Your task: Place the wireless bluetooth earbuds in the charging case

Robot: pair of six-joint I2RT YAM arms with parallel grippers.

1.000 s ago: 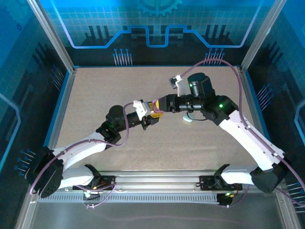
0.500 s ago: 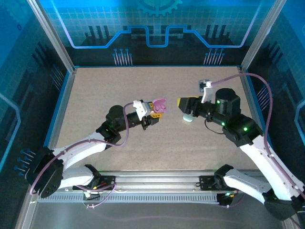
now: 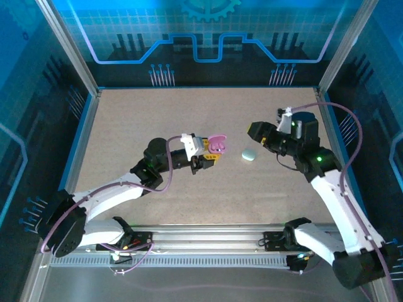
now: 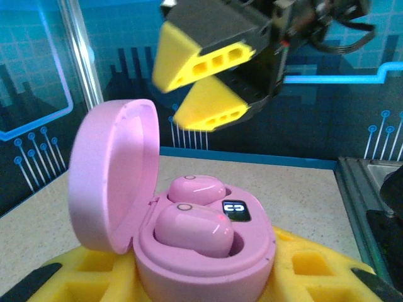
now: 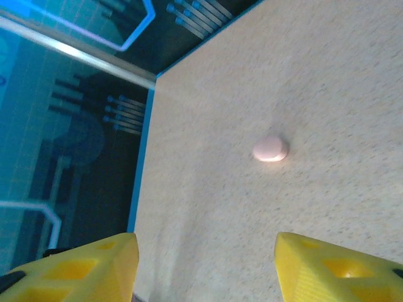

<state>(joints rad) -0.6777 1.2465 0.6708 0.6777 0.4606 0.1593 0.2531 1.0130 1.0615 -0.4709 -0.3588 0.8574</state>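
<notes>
Pink all round on the left: the charging case [image 4: 208, 251] is clamped in the left gripper [image 3: 206, 153], held above the table [image 3: 126, 119] with its lid [image 4: 110, 173] swung open. Both earbuds [image 4: 192, 229] are seated in their wells, one behind the other (a small dark display [image 4: 236, 211] sits beside them). Over to the right gripper [image 3: 252, 131], whose yellow fingers [image 5: 82, 267] are spread wide with nothing between them, close by a mint-green case [image 3: 249, 155] lying shut on the table. Its wrist view picks up that same case as a pale oval on the surface.
</notes>
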